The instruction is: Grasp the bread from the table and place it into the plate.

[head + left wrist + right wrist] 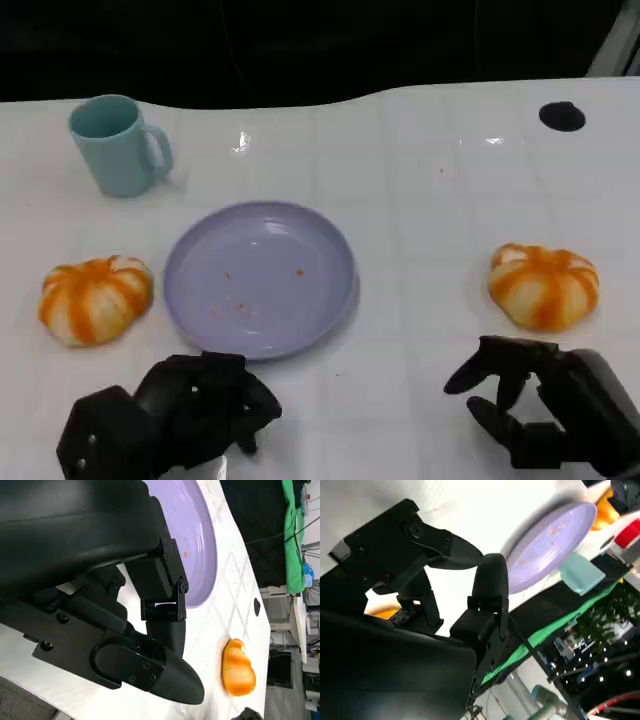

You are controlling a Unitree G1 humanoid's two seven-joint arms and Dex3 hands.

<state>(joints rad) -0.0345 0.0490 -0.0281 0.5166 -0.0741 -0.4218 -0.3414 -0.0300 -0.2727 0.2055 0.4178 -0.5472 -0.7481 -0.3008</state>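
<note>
Bread on both sides of the plate (330, 300), neither piece held.
Right hand (535, 400), fingers apart and empty, sits just before the right bread (545, 285); left hand (190, 410), fingers curled in on nothing, lies nearer the plate than the left bread (95, 298).

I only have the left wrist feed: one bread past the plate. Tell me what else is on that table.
Observer: A second bread lies beside the plate, on the robot's left, apart from its rim.
Operator: Give me the right hand's position.
Observer: The right hand sits just short of the other bread, fingers apart, holding nothing.
Operator: Name anything near that second bread.
Observer: A teal mug stands upright behind it, farther from the robot.
</note>
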